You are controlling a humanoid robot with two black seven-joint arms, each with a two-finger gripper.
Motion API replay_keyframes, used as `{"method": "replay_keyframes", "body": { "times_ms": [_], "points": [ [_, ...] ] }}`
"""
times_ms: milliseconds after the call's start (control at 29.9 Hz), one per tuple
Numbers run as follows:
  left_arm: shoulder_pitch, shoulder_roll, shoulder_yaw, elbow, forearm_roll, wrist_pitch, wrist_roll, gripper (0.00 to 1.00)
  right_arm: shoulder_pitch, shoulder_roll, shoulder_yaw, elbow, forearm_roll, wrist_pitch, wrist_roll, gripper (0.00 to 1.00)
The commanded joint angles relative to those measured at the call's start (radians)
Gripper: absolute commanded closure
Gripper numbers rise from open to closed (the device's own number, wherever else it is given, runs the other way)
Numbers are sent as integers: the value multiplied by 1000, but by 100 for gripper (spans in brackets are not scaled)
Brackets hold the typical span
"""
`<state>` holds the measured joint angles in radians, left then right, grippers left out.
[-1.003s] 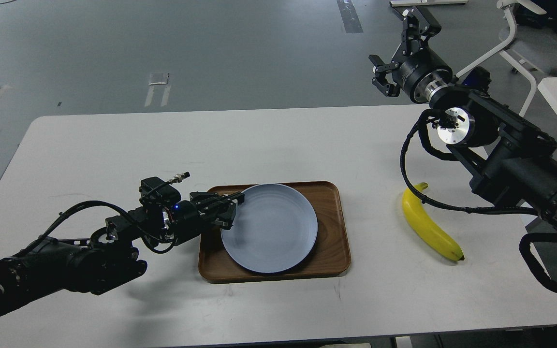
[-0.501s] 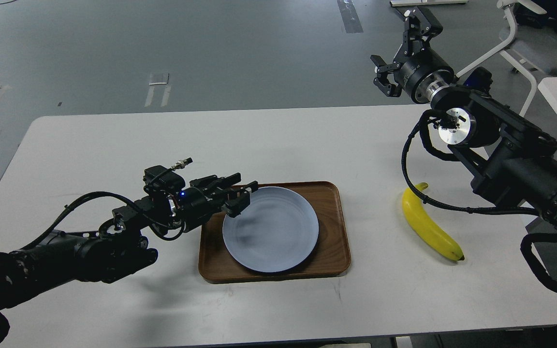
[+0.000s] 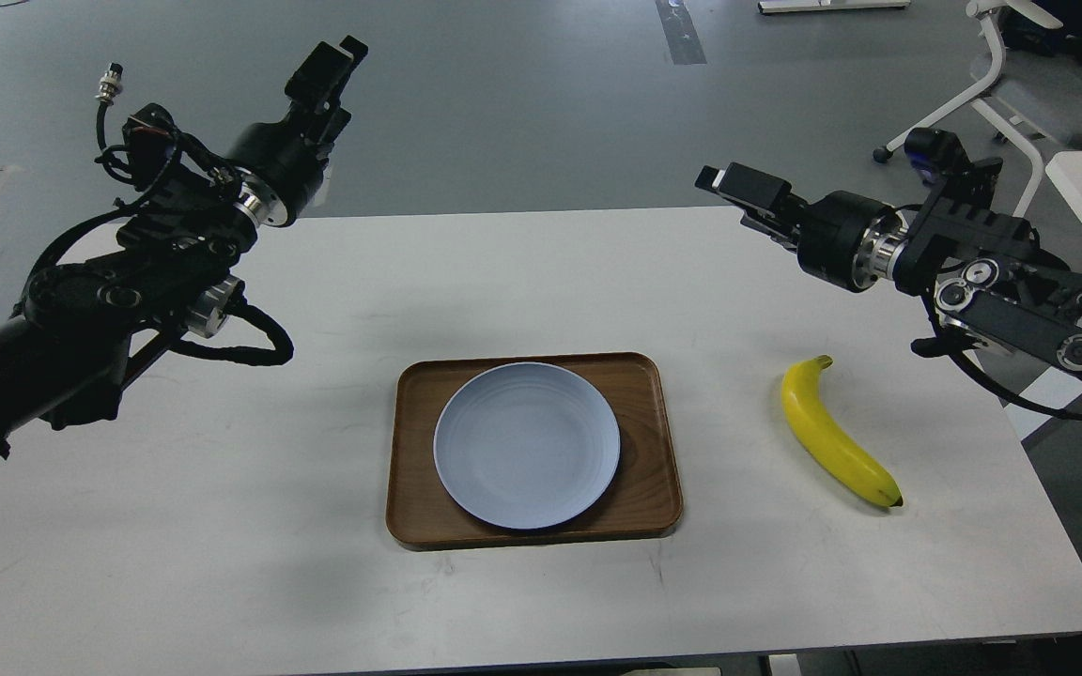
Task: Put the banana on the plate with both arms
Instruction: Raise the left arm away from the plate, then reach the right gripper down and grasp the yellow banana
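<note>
Black jointed arms (image 3: 109,310), silver joint rings, looped black cables.

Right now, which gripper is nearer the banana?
The right gripper: it hangs above the table's far right side, beyond the banana. The left gripper is raised at the far left, past the plate.

White table (image 3: 222,488): wooden tray (image 3: 654,451) center, banana (image 3: 837,441) right.

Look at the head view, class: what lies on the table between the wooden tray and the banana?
Nothing. In the head view, only bare white table separates the tray from the banana; the plate sits inside the tray.
</note>
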<state>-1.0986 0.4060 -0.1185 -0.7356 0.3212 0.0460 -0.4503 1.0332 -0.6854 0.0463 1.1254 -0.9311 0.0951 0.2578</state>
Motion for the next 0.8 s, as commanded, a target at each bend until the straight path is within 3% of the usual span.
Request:
{"method": "replay_keyframes", "body": {
  "times_ms": [0,267,769],
  "points": [
    [23,27,-101,1,-31,-64,96,2,4,-88,-97,89,-92,0,-2,0],
    [77,30,-138,-1,-30,-61,99,2,-4,-170,-166,175,-363,0,0,0],
    [123,42,-124,-13,-16,-64,96,2,-90,-169,-249,114,-426,-5,0,4]
  ]
}}
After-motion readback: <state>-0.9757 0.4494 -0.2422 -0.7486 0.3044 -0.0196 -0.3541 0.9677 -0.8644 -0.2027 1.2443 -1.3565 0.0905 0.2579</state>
